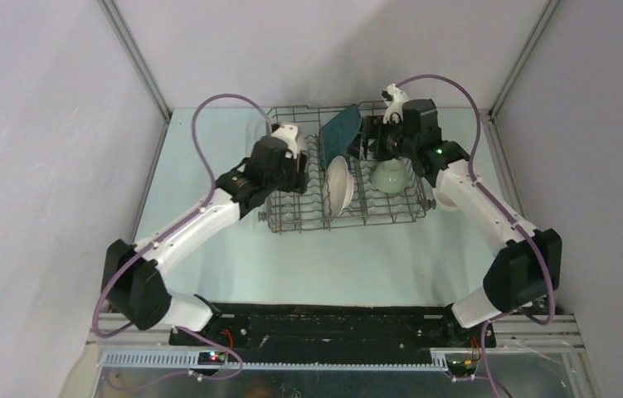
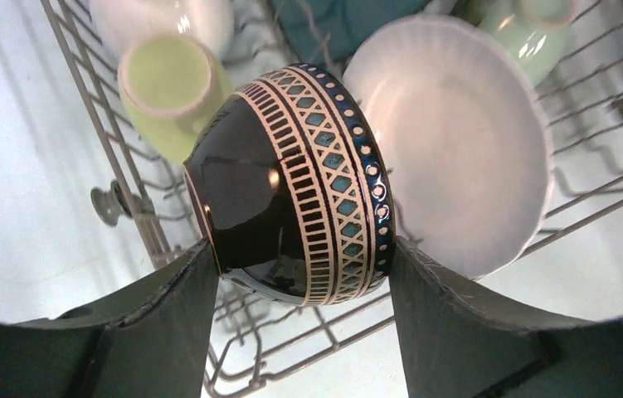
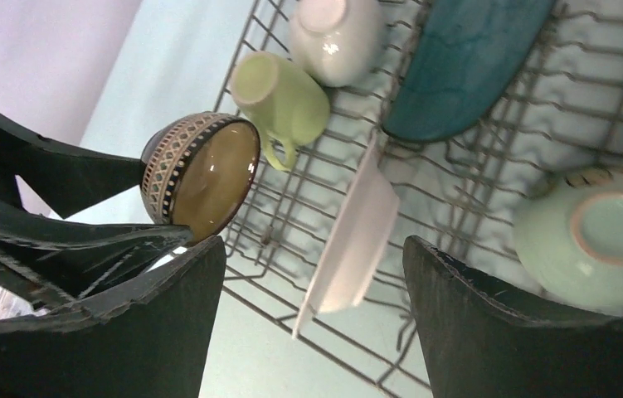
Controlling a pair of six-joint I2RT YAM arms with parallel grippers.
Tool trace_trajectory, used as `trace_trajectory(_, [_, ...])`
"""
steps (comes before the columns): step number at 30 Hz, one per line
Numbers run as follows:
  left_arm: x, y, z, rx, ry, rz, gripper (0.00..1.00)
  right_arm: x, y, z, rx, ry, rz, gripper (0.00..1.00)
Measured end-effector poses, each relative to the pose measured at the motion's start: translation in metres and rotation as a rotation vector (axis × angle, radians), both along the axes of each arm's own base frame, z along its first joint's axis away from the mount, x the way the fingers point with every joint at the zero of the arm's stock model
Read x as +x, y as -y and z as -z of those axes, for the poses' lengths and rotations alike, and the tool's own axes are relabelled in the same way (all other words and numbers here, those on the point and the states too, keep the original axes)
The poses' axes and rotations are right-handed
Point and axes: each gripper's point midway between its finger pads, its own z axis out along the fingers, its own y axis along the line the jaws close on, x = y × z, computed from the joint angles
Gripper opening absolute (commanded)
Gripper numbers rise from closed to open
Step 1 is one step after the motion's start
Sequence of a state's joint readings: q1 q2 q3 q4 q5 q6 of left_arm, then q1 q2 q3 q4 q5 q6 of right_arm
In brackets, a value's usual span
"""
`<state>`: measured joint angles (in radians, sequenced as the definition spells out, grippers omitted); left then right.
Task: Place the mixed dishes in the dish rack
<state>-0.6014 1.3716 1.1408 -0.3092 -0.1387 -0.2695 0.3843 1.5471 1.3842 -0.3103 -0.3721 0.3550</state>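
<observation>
Brown bowl [image 2: 291,182]: lay on its side at the centre of the left wrist view, patterned band facing right; whether it touched the wires could not be told
Left gripper [image 2: 299,265]: clamped on the bowl, one finger at each side, finger bases cut off by the lower frame edge
Dish rack [image 1: 349,222]: sat mid-frame in the top view, its left end hidden under the left wrist
White round plate [image 1: 339,184]: stood on edge between tines, mid-rack
Dark teal square plate [image 1: 341,128]: leaned upright at the rack's upper part
Pale green bowl [image 1: 391,176]: upside down, right half of the rack
Yellow-green mug [image 3: 283,99]: on its side, upper left of the right wrist view, beside the white bowl [image 3: 337,29], which was partly cropped
Right gripper [image 3: 312,249]: fingers spread wide, holding nothing
</observation>
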Motion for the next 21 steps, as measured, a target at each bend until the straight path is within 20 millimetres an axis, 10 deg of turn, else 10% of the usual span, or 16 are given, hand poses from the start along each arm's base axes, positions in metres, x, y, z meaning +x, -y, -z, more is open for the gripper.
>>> trace_trajectory(21, [0.007, 0.015, 0.081, 0.586, -0.187, -0.034, 0.00, -0.038, 0.084, -0.008, -0.119, 0.053, 0.327, 0.77])
